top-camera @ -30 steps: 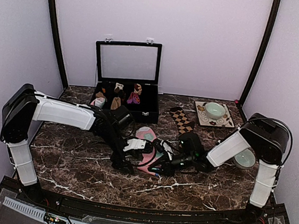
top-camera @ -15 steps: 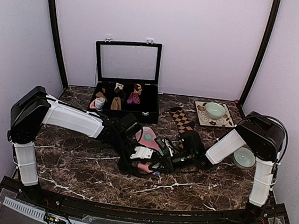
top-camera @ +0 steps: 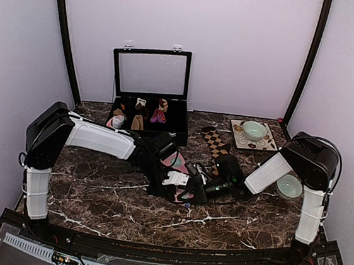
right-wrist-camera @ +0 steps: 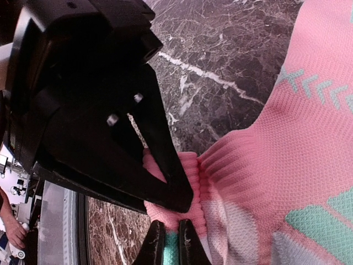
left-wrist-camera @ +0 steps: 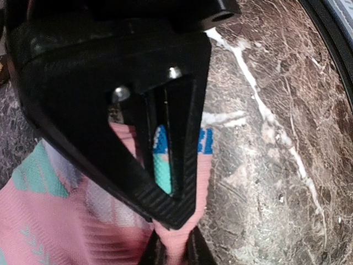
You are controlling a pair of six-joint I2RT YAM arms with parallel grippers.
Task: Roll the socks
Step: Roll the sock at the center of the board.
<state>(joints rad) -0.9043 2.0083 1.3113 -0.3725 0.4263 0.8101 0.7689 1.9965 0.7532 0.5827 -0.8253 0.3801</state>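
Observation:
The pink sock (top-camera: pixel 175 162) with mint-green marks lies at the table's middle, its ribbed cuff bunched up between both grippers. My left gripper (top-camera: pixel 180 188) is shut on a fold of that pink cuff (left-wrist-camera: pixel 182 221), pinched at my left gripper's tips (left-wrist-camera: pixel 172 251). Close beside it, my right gripper (top-camera: pixel 198 186) is shut on the same sock (right-wrist-camera: pixel 309 138); pink and mint fabric sits between my right gripper's tips (right-wrist-camera: pixel 168 243). The other arm's black gripper fills much of each wrist view. The dark brown sock with tan diamonds (top-camera: pixel 216 141) lies flat behind, untouched.
A black case (top-camera: pixel 178 130) with its lid raised stands at the back and holds several small sock bundles. A patterned tile with a mint bowl (top-camera: pixel 254 130) sits back right. A second bowl (top-camera: pixel 290 185) is under the right arm's elbow.
My left arm has swung right, up to the right gripper, and its jaws have shut on the pink cuff. The right gripper has stayed shut, almost in place.

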